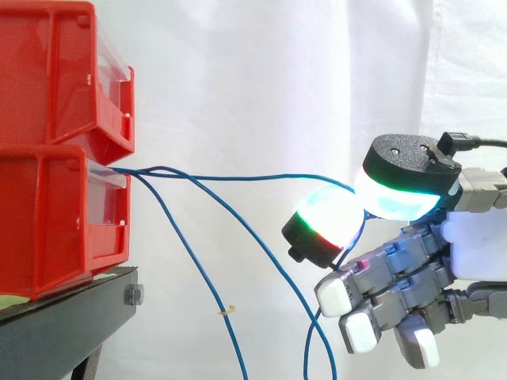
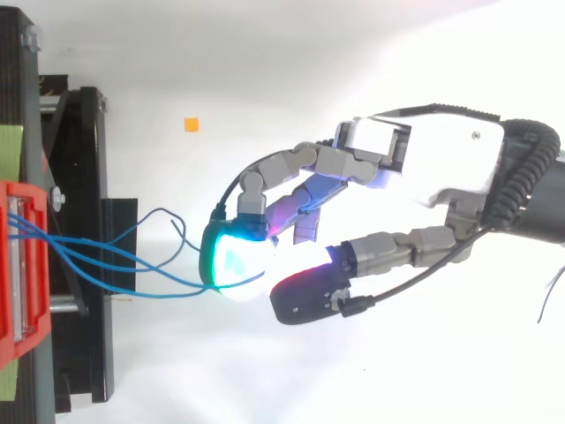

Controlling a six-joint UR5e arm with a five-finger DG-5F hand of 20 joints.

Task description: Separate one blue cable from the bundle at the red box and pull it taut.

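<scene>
Several thin blue cables come out of the front of the lower red box (image 1: 47, 222). One blue cable (image 1: 253, 177) runs almost level, with a slight bow, from the box to my hand (image 1: 467, 245). It passes between two glowing fingertips (image 1: 400, 194) that are closed together on it, then hangs down behind the hand. Two other blue cables (image 1: 198, 269) droop steeply from the box toward the bottom edge. In the top view my hand (image 2: 441, 159) reaches in from the right, pads pinched at the cable ends (image 2: 115, 261) fanning out from the red box (image 2: 22, 265). The remaining fingers are loosely curled below.
A second red box (image 1: 47, 71) is stacked on the lower one, both on a black stand (image 1: 63, 317). A white curtain is behind. A small yellow tag (image 1: 228, 311) sits on one hanging cable. An orange square (image 2: 191, 124) lies on the white floor.
</scene>
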